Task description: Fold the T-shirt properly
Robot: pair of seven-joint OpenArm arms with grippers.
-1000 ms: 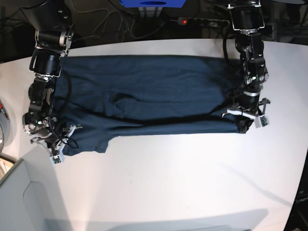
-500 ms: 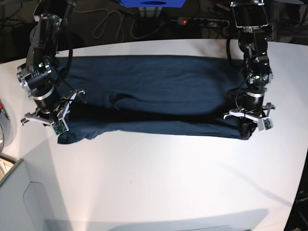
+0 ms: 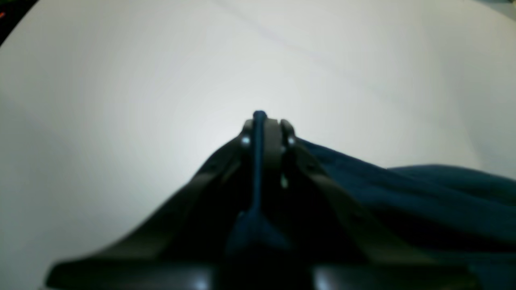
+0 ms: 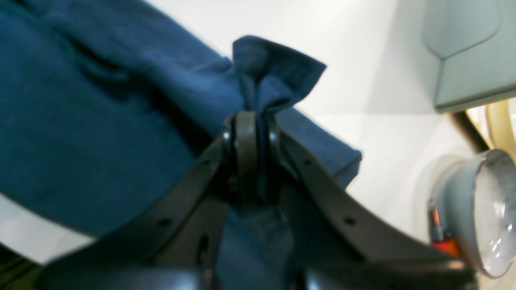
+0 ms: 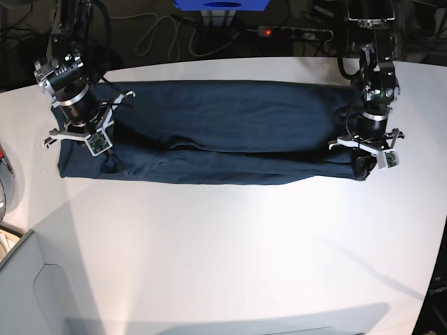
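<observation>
The dark navy T-shirt point(image 5: 223, 132) lies stretched left to right across the far half of the white table point(image 5: 230, 251), folded lengthwise into a long band. My left gripper point(image 5: 362, 167) is at the shirt's right end, shut on a thin fold of its fabric point(image 3: 354, 185), as the left wrist view point(image 3: 262, 121) shows. My right gripper point(image 5: 105, 160) is at the shirt's left end. The right wrist view point(image 4: 250, 121) shows it shut on a bunched corner of the cloth point(image 4: 100, 121). The neck label is hidden.
A grey bin point(image 5: 28, 293) stands at the table's front left corner and shows in the right wrist view point(image 4: 471, 52). A round metal object point(image 4: 479, 209) sits beside it. A power strip point(image 5: 293, 31) and cables lie behind the table's back edge.
Both grippers have carried the shirt's front edge toward the back. The right gripper moved much farther. The hanging sleeve flap at the front left is now drawn into a straight band.
</observation>
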